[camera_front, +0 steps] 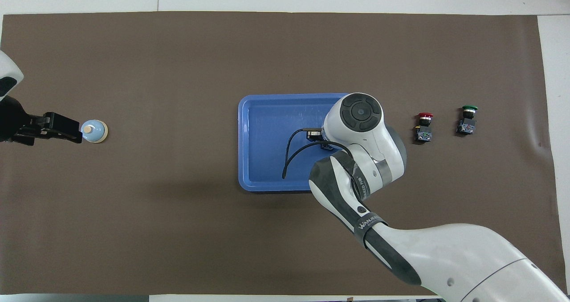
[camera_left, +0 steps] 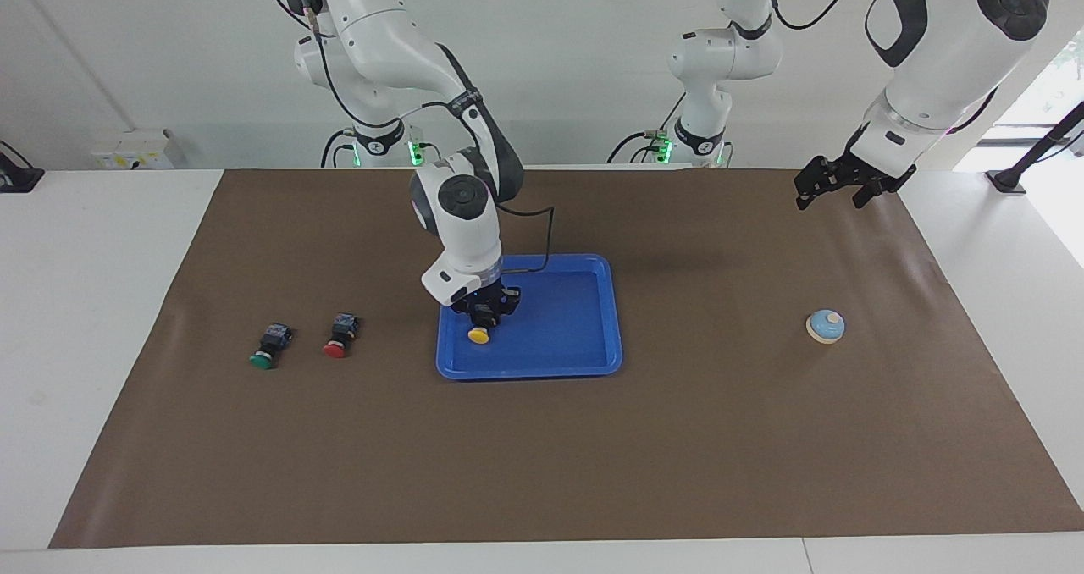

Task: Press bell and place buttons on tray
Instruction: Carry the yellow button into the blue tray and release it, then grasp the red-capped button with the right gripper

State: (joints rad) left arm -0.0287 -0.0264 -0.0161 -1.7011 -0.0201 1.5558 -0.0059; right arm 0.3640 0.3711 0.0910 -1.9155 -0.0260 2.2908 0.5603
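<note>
The blue tray [camera_left: 584, 320] [camera_front: 267, 137] lies mid-mat. My right gripper [camera_left: 484, 307] is low inside its end toward the right arm, around the black body of the yellow button [camera_left: 478, 335]; whether the button rests on the tray floor I cannot tell. From overhead my right arm hides that button. The red button [camera_left: 340, 337] [camera_front: 423, 126] and the green button [camera_left: 269, 347] [camera_front: 466, 120] lie on the mat beside the tray, toward the right arm's end. The light-blue bell [camera_left: 825, 326] [camera_front: 94, 131] sits at the left arm's end. My left gripper [camera_left: 834, 189] [camera_front: 73, 132] hangs open, raised over the mat by the bell.
A brown mat [camera_left: 677, 438] covers the table, with white tabletop [camera_left: 85, 303] around it. A black cable [camera_front: 289, 153] from my right wrist loops over the tray. The left arm's white base [camera_left: 703, 134] stands at the robots' edge.
</note>
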